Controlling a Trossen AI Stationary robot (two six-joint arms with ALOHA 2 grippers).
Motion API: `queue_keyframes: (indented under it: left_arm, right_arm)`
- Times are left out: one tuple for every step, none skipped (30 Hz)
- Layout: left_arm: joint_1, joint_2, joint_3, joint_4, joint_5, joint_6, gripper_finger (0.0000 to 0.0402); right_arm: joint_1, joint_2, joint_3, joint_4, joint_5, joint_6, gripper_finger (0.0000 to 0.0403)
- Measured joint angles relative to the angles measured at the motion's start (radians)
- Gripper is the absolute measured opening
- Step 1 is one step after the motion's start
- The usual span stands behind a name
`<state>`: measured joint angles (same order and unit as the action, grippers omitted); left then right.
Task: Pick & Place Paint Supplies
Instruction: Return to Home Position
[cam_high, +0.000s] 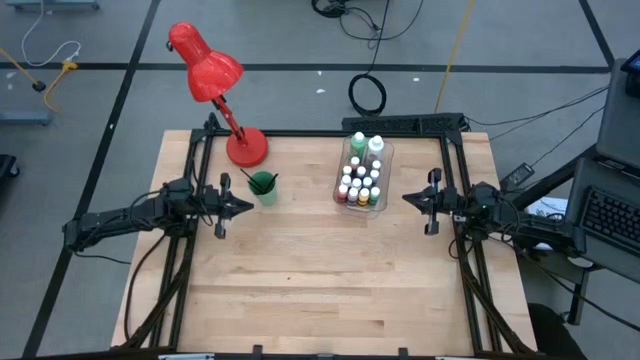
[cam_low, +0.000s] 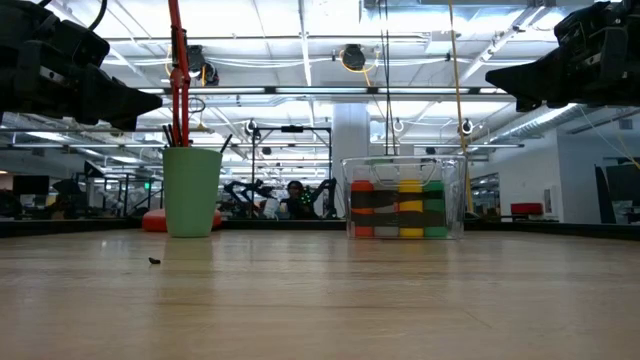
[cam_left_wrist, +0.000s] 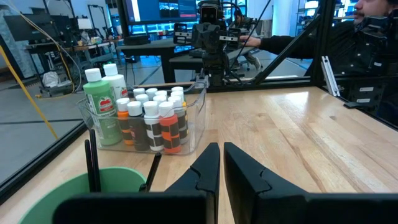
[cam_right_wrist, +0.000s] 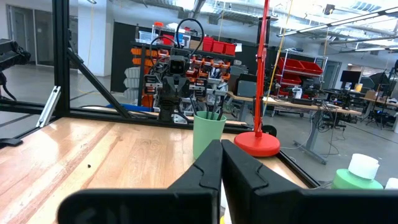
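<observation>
Several small white-capped paint bottles (cam_left_wrist: 152, 121) stand in a clear plastic bin (cam_high: 362, 172) at the table's far right, together with a larger green bottle (cam_left_wrist: 99, 102) and a white one (cam_left_wrist: 115, 81). Thin dark paintbrushes (cam_left_wrist: 92, 163) stand in a green cup (cam_high: 263, 186) at the far left. My left gripper (cam_high: 249, 207) hovers shut just near of the cup, pointing level toward the table's right. My right gripper (cam_high: 406, 198) hovers shut to the right of the bin, pointing toward the table's left. Both hang well above the tabletop, as the low view shows.
A red desk lamp (cam_high: 225, 100) stands at the far left, its base (cam_right_wrist: 257, 144) just behind the cup. A black frame (cam_high: 455, 150) runs along the table's sides. Bare wood (cam_high: 320, 280) fills the middle and near half. A person (cam_left_wrist: 373, 25) sits beyond the table's right side.
</observation>
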<state>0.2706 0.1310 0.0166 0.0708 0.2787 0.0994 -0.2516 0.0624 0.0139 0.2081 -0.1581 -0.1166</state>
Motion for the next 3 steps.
queue_keyframes:
  left_arm:
    - [0.0, 0.0, 0.0, 0.0, 0.0, 0.0, 0.0026]
    - [0.0, 0.0, 0.0, 0.0, 0.0, 0.0, 0.0026]
    - [0.0, 0.0, 0.0, 0.0, 0.0, 0.0, 0.0026]
  right_arm:
    - [0.0, 0.0, 0.0, 0.0, 0.0, 0.0, 0.0]
    - [0.0, 0.0, 0.0, 0.0, 0.0, 0.0, 0.0]
    - [0.0, 0.0, 0.0, 0.0, 0.0, 0.0, 0.0]
